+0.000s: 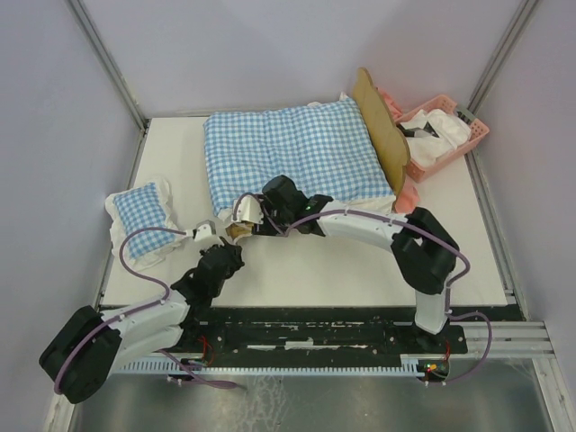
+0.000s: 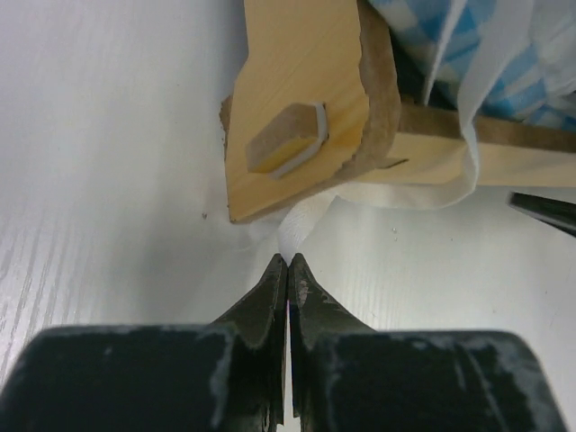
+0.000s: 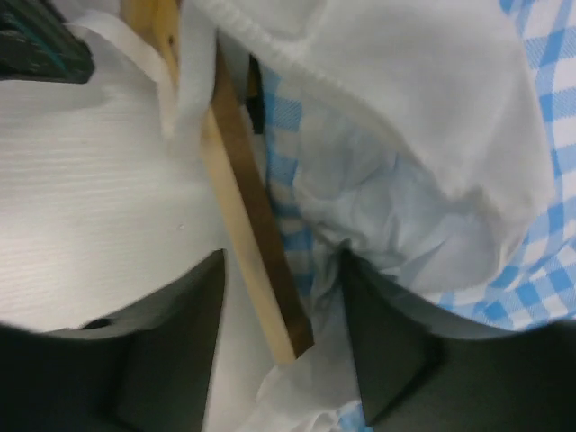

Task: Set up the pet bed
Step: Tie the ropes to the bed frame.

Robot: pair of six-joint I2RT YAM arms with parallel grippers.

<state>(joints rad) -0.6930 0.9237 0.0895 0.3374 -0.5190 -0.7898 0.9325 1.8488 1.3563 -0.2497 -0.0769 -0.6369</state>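
The pet bed (image 1: 380, 121) lies across the back of the table, its wavy wooden headboard at the right, under a blue-and-white checked cushion (image 1: 292, 153). My left gripper (image 2: 288, 261) sits at the bed's near-left corner post (image 2: 297, 99), its jaws shut on the tip of a narrow white ribbon (image 2: 304, 216). My right gripper (image 3: 283, 270) is open just beside it. The bed's wooden side rail (image 3: 256, 234) stands between its fingers (image 3: 180, 333), touching neither. Checked cloth (image 3: 540, 261) and frill bunch against the right finger.
A small checked pillow (image 1: 139, 220) lies at the table's left edge. A pink basket (image 1: 445, 135) with white cloth in it stands at the back right, behind the headboard. Both arms meet over the near-left corner of the bed (image 1: 238, 229).
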